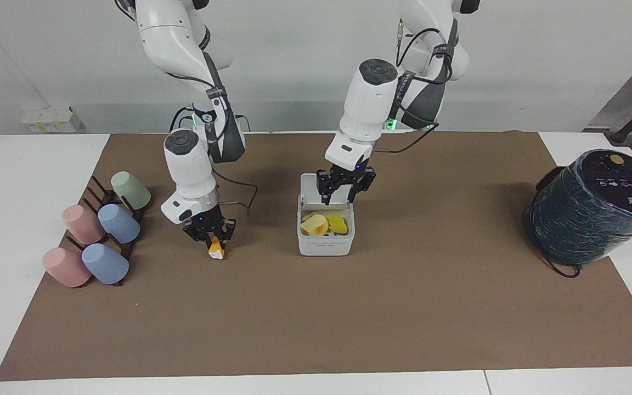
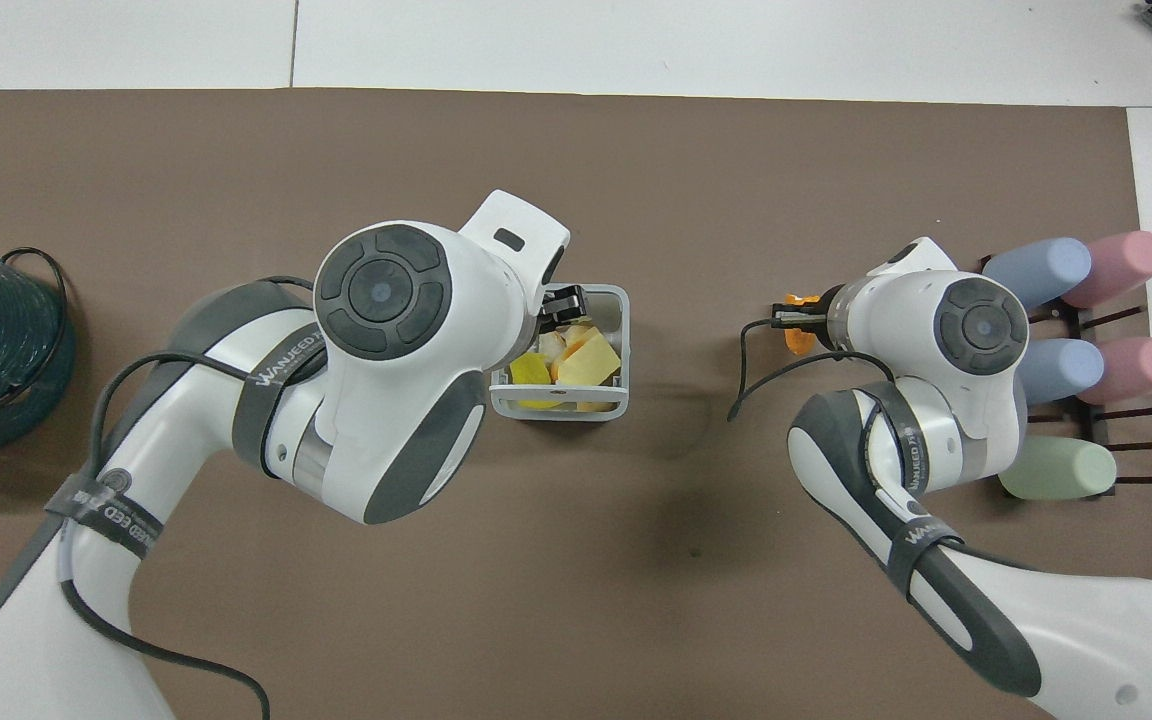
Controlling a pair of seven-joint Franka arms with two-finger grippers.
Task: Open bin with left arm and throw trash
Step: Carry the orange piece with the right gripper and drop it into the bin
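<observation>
Left gripper over bin

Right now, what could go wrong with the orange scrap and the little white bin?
The right gripper pinches the orange scrap only near its top, so it might slip out on the way. The left gripper hangs open right over the bin, so the arms could bump there. The bin already holds two yellow scraps, so the orange one may land on its rim.
</observation>
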